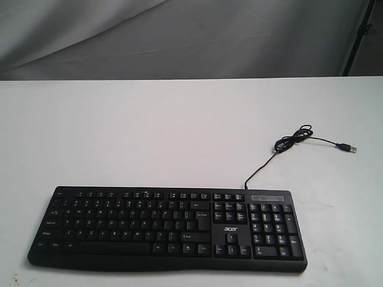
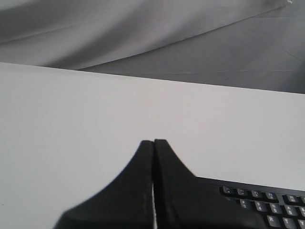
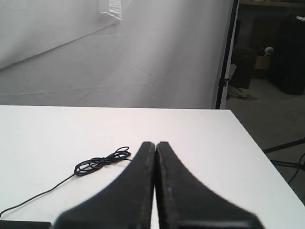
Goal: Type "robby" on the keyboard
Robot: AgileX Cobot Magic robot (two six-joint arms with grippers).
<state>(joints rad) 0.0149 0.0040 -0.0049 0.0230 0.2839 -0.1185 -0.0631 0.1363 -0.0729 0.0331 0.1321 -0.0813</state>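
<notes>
The wide black keyboard (image 1: pixel 167 227) with white key lettering and an acer logo lies flat near the front edge of the white table (image 1: pixel 179 131). Its thin black cable (image 1: pixel 293 140) runs back and right to a small coil and a loose USB plug (image 1: pixel 350 147). Neither arm shows in the exterior view. In the left wrist view my left gripper (image 2: pixel 153 142) is shut with nothing in it, and a corner of the keyboard (image 2: pixel 267 205) lies beside it. My right gripper (image 3: pixel 156 143) is shut and empty too, with the coiled cable (image 3: pixel 102 161) on the table beyond it.
A grey cloth backdrop (image 1: pixel 179 36) hangs behind the table's far edge. A black stand pole (image 1: pixel 362 36) rises at the back right. The table's right edge (image 3: pixel 257 152) drops off to a floor with dark equipment (image 3: pixel 286 52).
</notes>
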